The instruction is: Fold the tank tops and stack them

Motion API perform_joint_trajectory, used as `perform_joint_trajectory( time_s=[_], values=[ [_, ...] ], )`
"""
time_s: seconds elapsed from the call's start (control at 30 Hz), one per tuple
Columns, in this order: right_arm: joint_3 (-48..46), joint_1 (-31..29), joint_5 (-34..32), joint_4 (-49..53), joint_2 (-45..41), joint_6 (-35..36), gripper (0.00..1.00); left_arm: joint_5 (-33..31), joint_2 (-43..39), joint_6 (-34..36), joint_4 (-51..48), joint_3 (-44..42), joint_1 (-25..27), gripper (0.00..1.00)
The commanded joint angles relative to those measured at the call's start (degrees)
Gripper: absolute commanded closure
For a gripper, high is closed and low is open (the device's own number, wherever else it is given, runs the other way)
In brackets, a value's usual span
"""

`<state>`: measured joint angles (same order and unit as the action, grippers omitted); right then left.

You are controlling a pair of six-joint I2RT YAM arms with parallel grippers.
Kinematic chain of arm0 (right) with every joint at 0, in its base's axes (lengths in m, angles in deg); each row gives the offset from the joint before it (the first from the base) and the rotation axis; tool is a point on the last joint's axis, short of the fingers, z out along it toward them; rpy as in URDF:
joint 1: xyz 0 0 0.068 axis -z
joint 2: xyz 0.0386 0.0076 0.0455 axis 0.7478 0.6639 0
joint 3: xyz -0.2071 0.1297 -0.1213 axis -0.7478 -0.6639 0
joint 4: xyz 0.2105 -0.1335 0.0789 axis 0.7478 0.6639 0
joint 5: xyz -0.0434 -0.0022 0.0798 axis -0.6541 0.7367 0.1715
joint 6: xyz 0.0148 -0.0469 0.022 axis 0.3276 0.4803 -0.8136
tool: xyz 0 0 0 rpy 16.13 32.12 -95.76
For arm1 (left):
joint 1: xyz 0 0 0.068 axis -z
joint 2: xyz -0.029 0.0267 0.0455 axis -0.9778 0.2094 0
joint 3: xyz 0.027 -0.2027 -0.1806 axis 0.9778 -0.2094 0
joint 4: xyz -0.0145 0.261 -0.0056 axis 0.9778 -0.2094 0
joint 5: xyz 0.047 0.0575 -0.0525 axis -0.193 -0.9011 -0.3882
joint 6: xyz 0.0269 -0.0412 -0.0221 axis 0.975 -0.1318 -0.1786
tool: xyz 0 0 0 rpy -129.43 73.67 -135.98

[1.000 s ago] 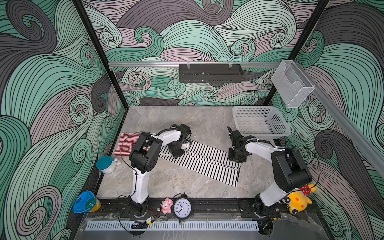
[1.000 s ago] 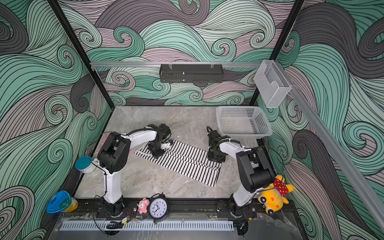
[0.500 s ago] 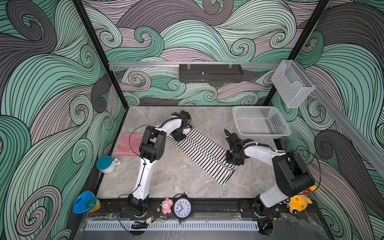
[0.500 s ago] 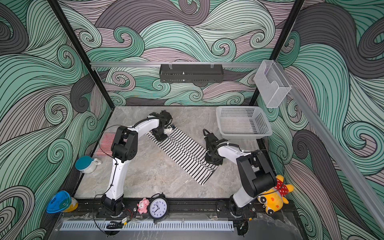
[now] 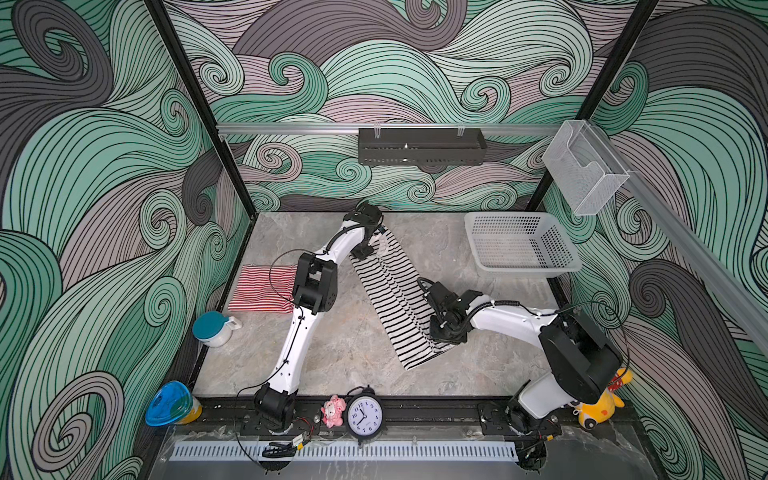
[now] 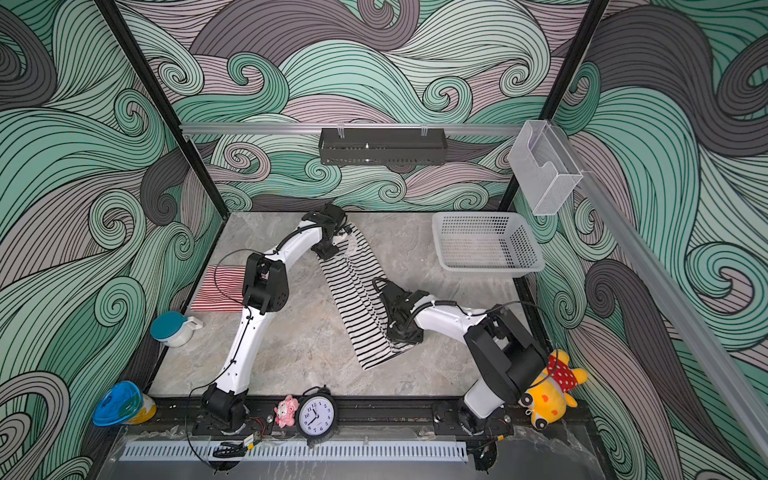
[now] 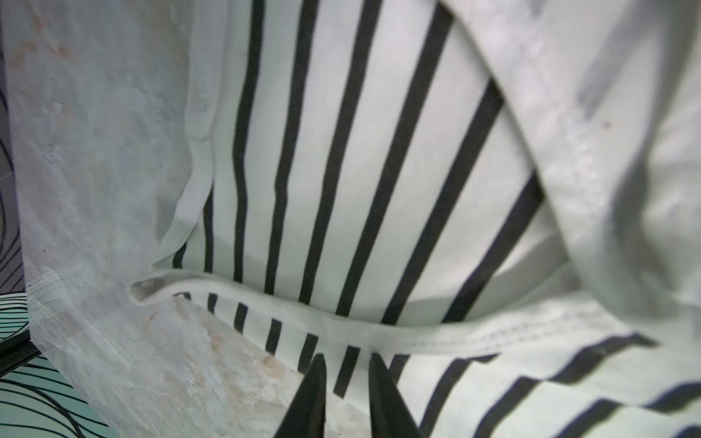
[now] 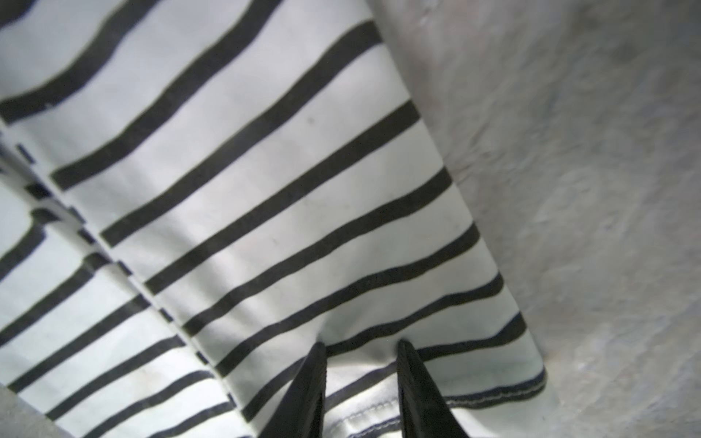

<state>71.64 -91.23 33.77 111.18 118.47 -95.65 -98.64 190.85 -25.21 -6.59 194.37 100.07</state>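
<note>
You're sitting at roughly the halfway mark, by my read.

The red-and-white tank top (image 5: 261,289) is lying folded into a compact rectangle at the left edge of the table (image 5: 332,357), partly hidden under the left arm's elbow in both top views. That one is looking done.

The black-and-white tank top (image 5: 390,299) is running as a long narrow band diagonally across the middle of the table, well apart from the red one. It's looking already folded lengthwise, since the right wrist view is showing a second layer's edge running along it.

You're pressing on both ends:
- **Left gripper** (image 7: 347,362): resting on the strap-and-neckline end toward the back of the table, jaws nearly together with cloth passing between them.
- **Right gripper** (image 8: 360,347): pressing down, part open, near the hem end toward the front, with fabric bunching between its fingers (image 8: 307,386).

The band is looking stretched between the two and mostly resting on the table. The hem end isn't lifting off the surface; I can't tell how far, if at all, the strap-and-neckline end is.

As I'm judging it, you're needing to bring one end over the other to shorten the band, possibly twice. Then you're carrying it across onto the red one to make the stack.

The basket (image 5: 519,270) is sitting at the back right, apart from both garments.
</note>
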Motion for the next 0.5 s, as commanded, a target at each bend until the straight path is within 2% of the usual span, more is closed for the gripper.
perform_joint_trajectory(
  time_s=[0.0, 0.1, 0.17, 0.27, 0.47],
  values=[
    [1.4, -2.5, -0.1, 4.3, -1.0, -4.4, 0.67, -0.8, -2.5, -2.7, -1.8, 1.3, -0.5, 0.76],
    [0.6, -2.5, -1.3, 2.9, -6.7, -4.6, 0.64, 2.0, -9.9, -6.0, 0.1, -6.3, -0.4, 0.76],
    [0.9, -2.0, -2.6, 3.3, -8.8, -3.9, 0.63, 6.2, -16.4, -7.6, 3.4, -15.3, -0.2, 0.76],
    [1.2, -0.1, -2.7, 4.3, -8.9, -1.9, 0.62, 11.8, -23.6, -7.9, 6.1, -26.2, 1.0, 0.76],
    [0.5, 2.8, -1.8, 3.5, -5.9, 2.4, 0.63, 14.5, -29.5, -9.7, 7.4, -39.5, 5.6, 0.76]
  ],
)
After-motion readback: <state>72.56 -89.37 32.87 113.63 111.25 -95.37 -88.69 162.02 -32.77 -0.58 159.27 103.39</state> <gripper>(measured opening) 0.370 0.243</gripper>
